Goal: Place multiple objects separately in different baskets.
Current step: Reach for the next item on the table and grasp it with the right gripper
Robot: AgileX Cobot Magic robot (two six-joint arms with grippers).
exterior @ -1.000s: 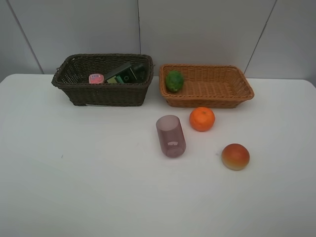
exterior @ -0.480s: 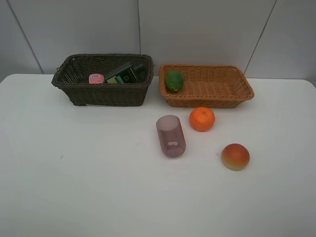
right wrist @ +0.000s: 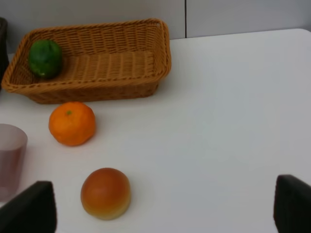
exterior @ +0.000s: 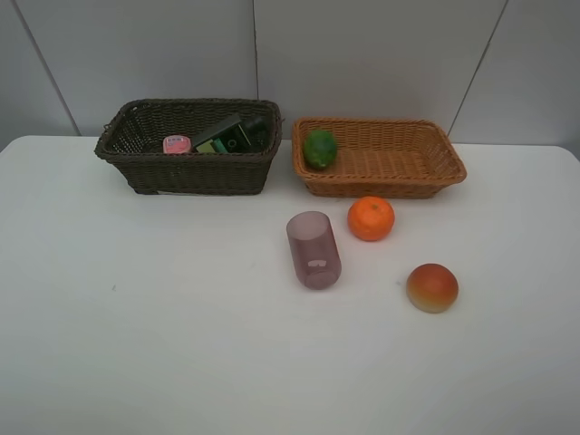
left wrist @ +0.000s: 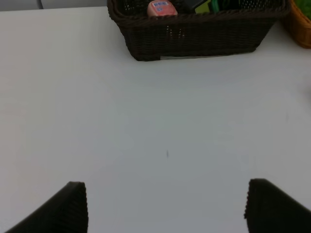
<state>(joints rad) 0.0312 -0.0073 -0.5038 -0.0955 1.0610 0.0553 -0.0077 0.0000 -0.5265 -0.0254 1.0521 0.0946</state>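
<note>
We have three sorted at the far edge of the table (exterior: 136, 317): pink bottle (exterior: 176, 144) and black bottle (exterior: 227, 138) in the dark basket (exterior: 181, 172), green fruit (exterior: 320, 149) in the tan basket (exterior: 390, 183). Purple cup (exterior: 314, 250), orange (exterior: 371, 218) and red-orange fruit (exterior: 432, 287) wait mid-table, right of centre. Our left gripper (left wrist: 165, 189) is part open and right gripper (right wrist: 163, 194) gapes wide, both empty.

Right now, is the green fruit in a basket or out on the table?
In: the green fruit sits inside the tan basket, against its end wall.
</note>
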